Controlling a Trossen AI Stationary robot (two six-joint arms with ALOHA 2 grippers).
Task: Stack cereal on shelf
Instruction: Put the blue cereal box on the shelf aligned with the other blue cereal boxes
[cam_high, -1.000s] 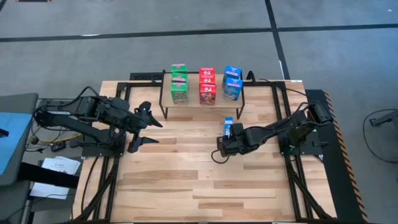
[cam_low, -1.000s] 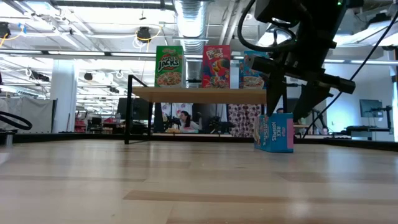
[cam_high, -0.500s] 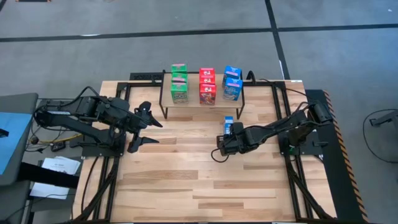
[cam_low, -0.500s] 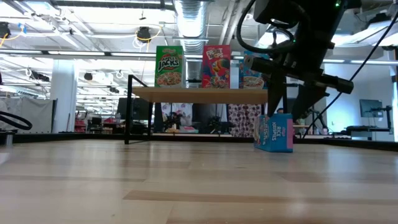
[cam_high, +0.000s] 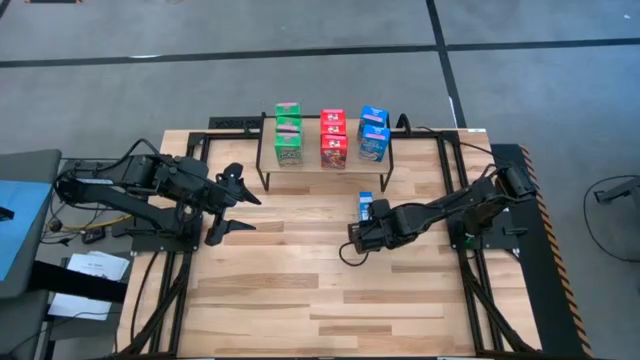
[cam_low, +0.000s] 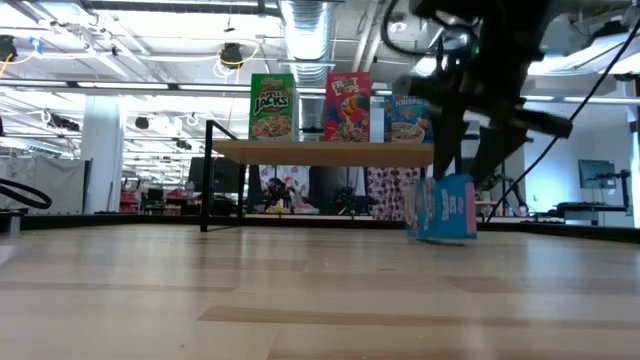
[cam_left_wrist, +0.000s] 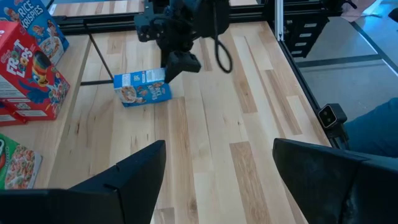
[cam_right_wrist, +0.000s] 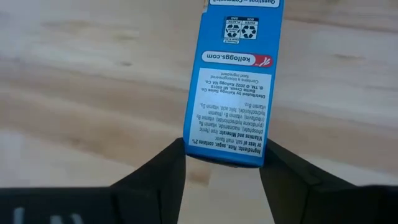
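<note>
Just in front of the shelf (cam_high: 325, 163), near its right legs, a blue cereal box (cam_high: 366, 207) sits on the desk (cam_high: 300, 280), w/ the right claw (cam_high: 362, 226) at it. Its fingers (cam_right_wrist: 155, 171) flank the box's end, narrow & touching or nearly so; firm grip can't be told. On the shelf: green boxes (cam_high: 288, 134) left, red boxes (cam_high: 333, 137) mid, blue boxes (cam_high: 373, 133) right. Left claw (cam_high: 234, 205) hangs left of the shelf, spread wide, holding nothing.
</note>
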